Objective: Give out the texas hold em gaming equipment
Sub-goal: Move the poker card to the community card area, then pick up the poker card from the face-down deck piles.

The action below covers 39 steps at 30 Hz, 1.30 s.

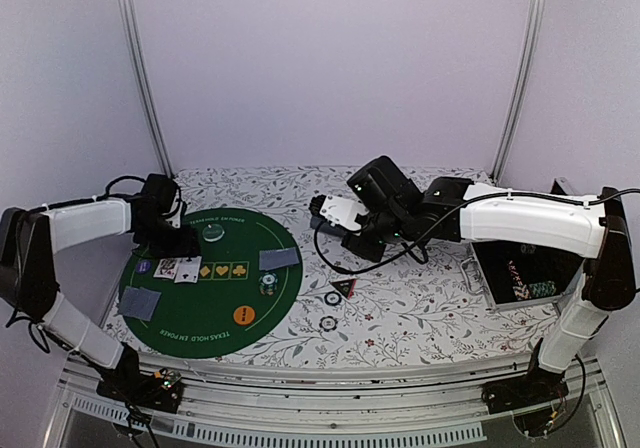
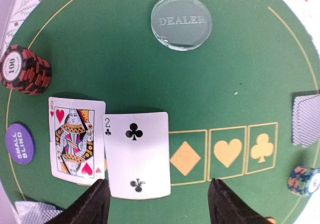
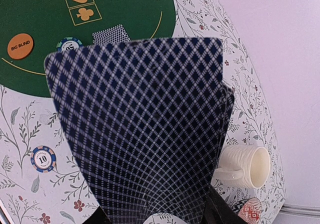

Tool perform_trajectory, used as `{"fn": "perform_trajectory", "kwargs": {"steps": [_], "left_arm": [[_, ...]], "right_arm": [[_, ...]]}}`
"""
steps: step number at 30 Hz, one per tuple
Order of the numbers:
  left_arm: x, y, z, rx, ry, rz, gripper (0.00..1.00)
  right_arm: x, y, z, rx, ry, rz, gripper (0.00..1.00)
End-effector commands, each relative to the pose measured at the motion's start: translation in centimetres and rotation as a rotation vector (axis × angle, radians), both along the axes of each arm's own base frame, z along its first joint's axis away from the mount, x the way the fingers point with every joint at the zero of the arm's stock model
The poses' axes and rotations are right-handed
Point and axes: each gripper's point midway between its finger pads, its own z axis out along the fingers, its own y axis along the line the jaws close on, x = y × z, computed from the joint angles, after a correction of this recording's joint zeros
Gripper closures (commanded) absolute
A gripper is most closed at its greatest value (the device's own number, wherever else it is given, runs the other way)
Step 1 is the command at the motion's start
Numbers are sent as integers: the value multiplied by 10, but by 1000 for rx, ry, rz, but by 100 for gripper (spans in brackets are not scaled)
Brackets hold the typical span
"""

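Observation:
On the round green mat (image 1: 205, 313), the queen of hearts (image 2: 76, 139) and the two of clubs (image 2: 136, 154) lie face up side by side. My left gripper (image 2: 159, 184) hovers open just above them, nothing between its fingers. A clear dealer disc (image 2: 181, 21), a red chip stack (image 2: 25, 69), a purple small-blind disc (image 2: 20, 143) and an orange disc (image 1: 244, 315) also sit on the mat. Face-down cards (image 1: 279, 258) lie at its right. My right gripper (image 3: 155, 216) is shut on a deck of cards (image 3: 145, 129) above the floral cloth. A triangular marker (image 1: 345, 288) lies off the mat.
A cream mug (image 3: 245, 166) and a red-patterned dish (image 3: 250, 210) sit beneath the right gripper. An open metal case (image 1: 490, 293) holding chips stands at the right. Loose chips (image 1: 328, 322) lie on the cloth beside the mat. More face-down cards (image 1: 139, 303) rest at the mat's left.

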Motion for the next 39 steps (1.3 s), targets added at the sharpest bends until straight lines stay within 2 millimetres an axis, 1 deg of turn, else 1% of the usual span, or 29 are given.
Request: {"fn": "perform_trajectory", "kwargs": {"steps": [1, 3, 5, 9, 10, 14, 18, 23, 31, 34, 39], "left_arm": [[-29, -17, -6, -168, 66, 103, 38], [-44, -17, -15, -197, 93, 149, 50], [-52, -14, -22, -199, 98, 178, 58], [-56, -4, -36, -157, 103, 208, 74], [-56, -5, -39, -156, 111, 207, 76], [-56, 0, -61, -119, 155, 208, 79], [-50, 6, -69, -86, 156, 220, 81], [-41, 12, -68, -55, 134, 230, 81], [-34, 21, -64, 4, 113, 232, 81], [-33, 20, -64, 3, 115, 229, 81], [-41, 11, -65, -47, 131, 219, 82]], "right_arm": [[4, -1, 19, 45, -19, -22, 55], [3, 0, 18, 47, -15, -20, 55], [3, -1, 17, 45, -13, -20, 55], [3, 0, 17, 48, -14, -16, 55], [3, 1, 17, 47, -14, -16, 55], [3, 0, 18, 48, -15, -17, 55], [2, -3, 17, 42, -15, -24, 55], [2, -3, 17, 43, -14, -26, 55], [3, -1, 15, 40, -12, -23, 55], [3, -1, 16, 40, -10, -22, 55], [2, -2, 16, 43, -9, -24, 55]]}}
